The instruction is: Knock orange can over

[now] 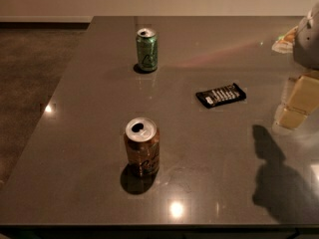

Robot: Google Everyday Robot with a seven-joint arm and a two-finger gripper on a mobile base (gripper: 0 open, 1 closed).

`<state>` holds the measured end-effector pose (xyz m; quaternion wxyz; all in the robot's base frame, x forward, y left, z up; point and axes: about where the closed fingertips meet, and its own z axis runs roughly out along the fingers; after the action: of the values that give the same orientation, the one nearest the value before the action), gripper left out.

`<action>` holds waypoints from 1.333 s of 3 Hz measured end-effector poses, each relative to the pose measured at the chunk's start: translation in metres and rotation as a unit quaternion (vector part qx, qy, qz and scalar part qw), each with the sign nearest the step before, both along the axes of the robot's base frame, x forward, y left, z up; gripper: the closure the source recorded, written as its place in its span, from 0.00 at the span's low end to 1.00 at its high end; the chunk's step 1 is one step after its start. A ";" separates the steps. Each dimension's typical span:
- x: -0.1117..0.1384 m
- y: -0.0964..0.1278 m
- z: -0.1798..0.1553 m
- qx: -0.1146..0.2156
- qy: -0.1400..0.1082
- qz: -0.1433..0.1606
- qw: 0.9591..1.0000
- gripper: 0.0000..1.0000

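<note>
Standing by the front edge: orange can (142, 147), upright, left of the tabletop's middle; silver top with the pull-tab opening facing up, dark script on its orange-brown side.
Far edge: green can (147, 50), upright, left of the middle, roughly in line behind the orange can and well apart from it; silver top, opened.
Toward the right edge: black snack bar (221, 95), lying flat and slightly askew, pale lettering on the wrapper; nearer the far edge than the front edge, touching nothing.
Right edge: gripper (295, 106), pale cream, below a grey housing (309, 39) that the frame cuts off; about midway between the far and front corners, well apart from the orange can; whether it is spread or closed, cannot tell.
Far right corner: something pale (283, 38), partly hidden behind the grey housing; what it is, not clear.
Front right corner: large shadow (279, 183), dark, cast on the surface.
Surface: tabletop (84, 133), dark grey, glossy, small light spots reflected in it.
Beyond the left edge: floor (30, 68), brown, speckled.
</note>
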<state>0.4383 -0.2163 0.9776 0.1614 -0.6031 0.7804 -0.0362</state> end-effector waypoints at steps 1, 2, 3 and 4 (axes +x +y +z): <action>0.000 0.000 0.000 0.000 0.000 0.000 1.000 0.00; 0.008 0.015 0.001 0.031 0.002 0.017 0.999 0.00; 0.015 0.047 -0.001 0.092 -0.003 0.049 0.995 0.00; 0.015 0.087 -0.007 0.151 -0.007 0.082 0.985 0.00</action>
<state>0.4538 -0.1295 0.9711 0.2587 -0.6334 0.7237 0.0908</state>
